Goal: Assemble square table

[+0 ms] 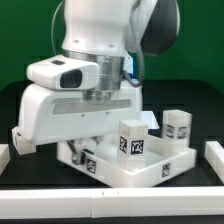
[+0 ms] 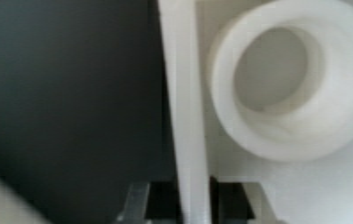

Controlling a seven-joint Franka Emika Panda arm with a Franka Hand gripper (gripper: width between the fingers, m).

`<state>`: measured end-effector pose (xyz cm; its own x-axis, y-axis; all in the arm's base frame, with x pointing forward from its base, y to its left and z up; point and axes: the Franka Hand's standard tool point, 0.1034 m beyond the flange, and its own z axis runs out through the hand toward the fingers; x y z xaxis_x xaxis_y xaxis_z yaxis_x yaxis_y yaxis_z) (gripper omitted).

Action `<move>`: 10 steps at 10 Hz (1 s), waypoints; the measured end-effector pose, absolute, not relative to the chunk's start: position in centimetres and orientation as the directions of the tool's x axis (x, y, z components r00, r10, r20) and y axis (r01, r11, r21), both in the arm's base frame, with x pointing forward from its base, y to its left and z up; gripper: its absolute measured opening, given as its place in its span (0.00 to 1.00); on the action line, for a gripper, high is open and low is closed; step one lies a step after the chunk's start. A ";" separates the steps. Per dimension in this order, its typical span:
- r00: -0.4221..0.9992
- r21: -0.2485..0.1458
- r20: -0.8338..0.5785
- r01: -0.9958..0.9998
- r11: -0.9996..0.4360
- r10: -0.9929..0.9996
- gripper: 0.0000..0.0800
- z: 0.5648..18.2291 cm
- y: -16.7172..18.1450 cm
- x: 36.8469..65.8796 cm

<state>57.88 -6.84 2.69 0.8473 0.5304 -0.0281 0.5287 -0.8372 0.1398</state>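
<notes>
Exterior view is showing the square tabletop (image 1: pixel 70 118) lying about level, turned cornerwise to the exterior view, with the nearest tagged leg (image 1: pixel 133 140) standing in its near corner. Doing this step well probably means moving slowly, keeping the slab from tipping, and turning it level with that leg standing in it. Wrist view is showing the gripper (image 2: pixel 187 197) nearly closed, clamping the slab's thin rim beside a round corner hole (image 2: pixel 288 85), its dark fingers (image 2: pixel 150 197) pressing either face.

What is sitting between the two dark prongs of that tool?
The thin edge of the white tabletop. The wrist view shows it running straight between the prongs, with the tool clamped on it.
</notes>
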 end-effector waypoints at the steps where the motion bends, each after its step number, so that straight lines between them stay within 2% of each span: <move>1: 0.924 0.097 -0.041 0.382 -0.919 0.379 0.08 2.3 -5.7 57.2; 2: 0.955 0.070 -0.042 0.295 -0.953 0.292 0.08 2.0 -4.8 56.8; 6: 1.000 0.071 0.004 -0.013 -0.997 -0.013 0.08 1.2 -3.7 56.1; 10: 0.993 0.067 0.022 -0.121 -0.990 -0.120 0.09 1.2 -3.2 55.8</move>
